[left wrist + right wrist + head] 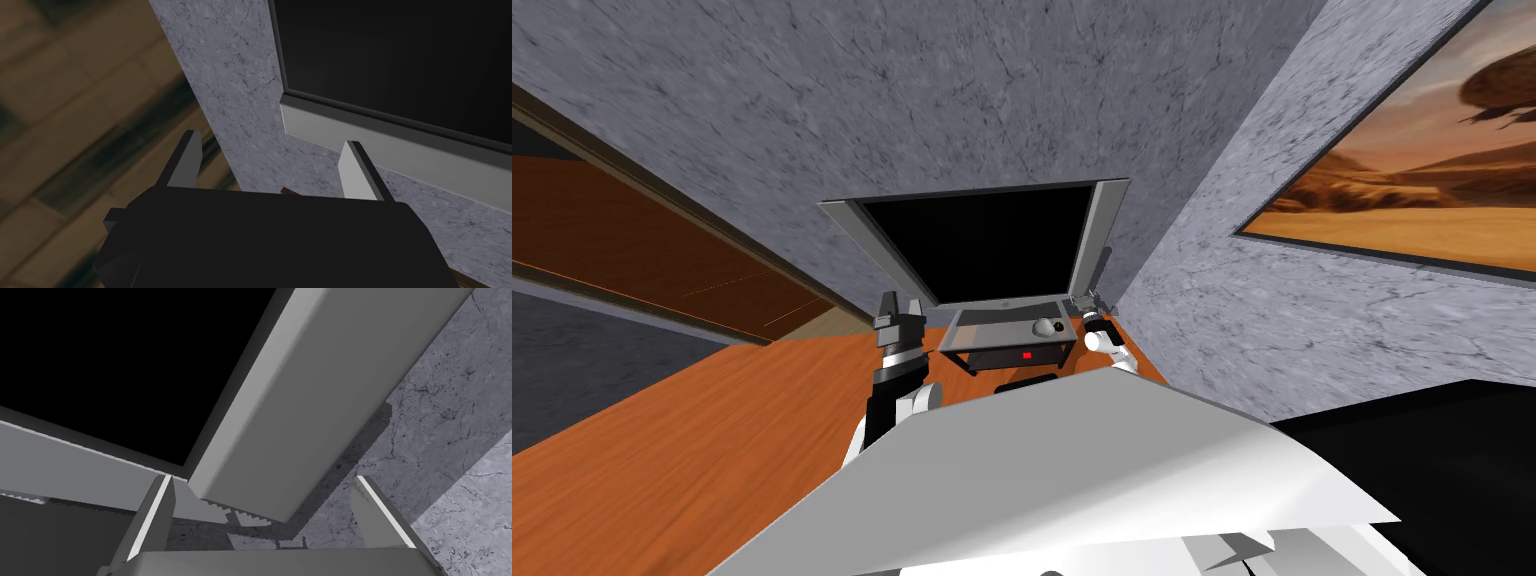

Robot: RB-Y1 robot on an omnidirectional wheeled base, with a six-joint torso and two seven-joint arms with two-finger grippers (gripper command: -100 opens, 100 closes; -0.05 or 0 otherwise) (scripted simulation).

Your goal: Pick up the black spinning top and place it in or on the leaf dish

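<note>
Ahead, grey stand (987, 325) w/ TV (982, 240), marbled walls (912, 100), wood floor (712, 430); both jaws apart.

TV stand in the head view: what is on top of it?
The TV and a small round grey object; anything behind the TV is covered.

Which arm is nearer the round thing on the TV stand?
Right. The right arm ends beside the round thing, at the stand's wall end; the left arm is past its other end.
</note>
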